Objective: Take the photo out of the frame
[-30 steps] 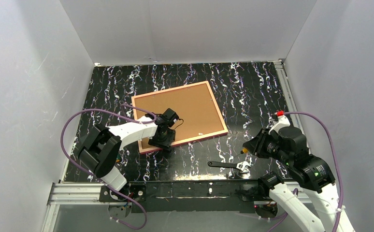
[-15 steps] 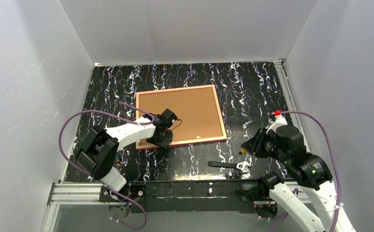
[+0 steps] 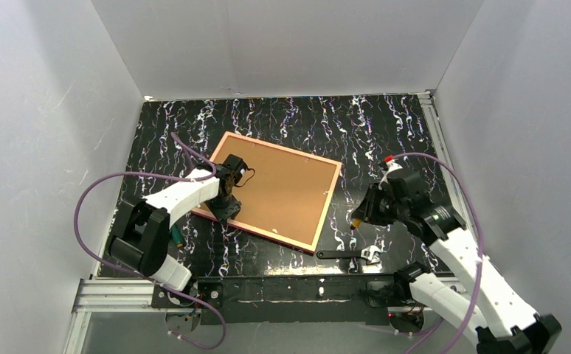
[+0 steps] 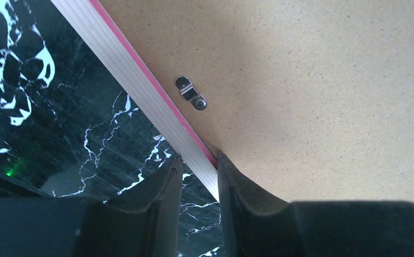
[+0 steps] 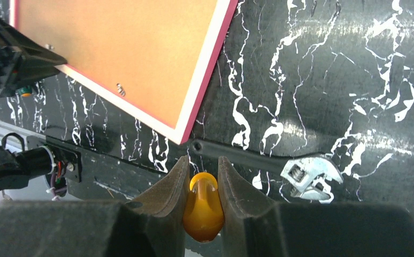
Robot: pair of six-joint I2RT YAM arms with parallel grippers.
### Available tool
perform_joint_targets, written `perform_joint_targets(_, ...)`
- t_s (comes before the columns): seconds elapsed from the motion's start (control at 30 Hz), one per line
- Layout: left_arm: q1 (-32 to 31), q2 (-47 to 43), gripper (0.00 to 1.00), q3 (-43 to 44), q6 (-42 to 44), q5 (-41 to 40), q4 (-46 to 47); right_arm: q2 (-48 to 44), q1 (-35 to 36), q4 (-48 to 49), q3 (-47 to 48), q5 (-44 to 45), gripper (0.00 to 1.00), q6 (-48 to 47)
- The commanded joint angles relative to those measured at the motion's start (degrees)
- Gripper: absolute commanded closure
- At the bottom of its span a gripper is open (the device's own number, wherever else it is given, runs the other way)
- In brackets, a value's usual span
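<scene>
The frame [image 3: 325,209] lies back side up on the table, its brown back panel [image 3: 282,190] facing the camera, so the photo is hidden. My left gripper [image 3: 223,207] is shut on the frame's near rim [image 4: 135,80]: one finger [image 4: 242,198] rests on the back panel [image 4: 312,107] and the other sits outside the pink-white edge. A small metal clip [image 4: 190,92] sits just ahead. My right gripper [image 3: 358,219] hovers just right of the frame's near corner [image 5: 186,134], shut on an amber tool handle [image 5: 203,209].
An adjustable wrench [image 3: 350,254] lies on the black marbled table [image 3: 386,133] near the front edge, just beyond my right fingertips [image 5: 306,174]. White walls close in the sides and back. Another clip [image 5: 120,89] shows on the panel's near edge.
The frame has swung round on the table with my left gripper, which closed further and shifted left. My right arm has reached forward and left toward the frame's near corner.
</scene>
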Motion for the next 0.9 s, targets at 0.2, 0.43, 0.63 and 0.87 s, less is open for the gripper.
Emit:
perform_joint_targets(0.2, 0.45, 3.27, 1.0, 0.58, 14.38, 5.39, -6.59, 17.51, 1.5, 15.66, 6.57, 4.24, 0.99, -5.41)
perform_joint_targets(0.43, 2.16, 4.9, 1.0, 0.15, 13.52, 5.71, -7.38, 24.55, 1.7, 24.43, 5.23, 8.97, 0.99, -8.59)
perform_joint_targets(0.63, 2.93, 5.87, 1.0, 0.03, 12.59, 6.95, -7.3, 27.65, 1.93, 29.37, 2.9, 6.87, 0.99, -9.82)
perform_joint_targets(0.87, 4.69, 7.72, 1.0, 1.75, 13.14, 7.57, -7.87, 28.67, 2.86, 29.69, 0.39, 7.04, 0.99, -10.3)
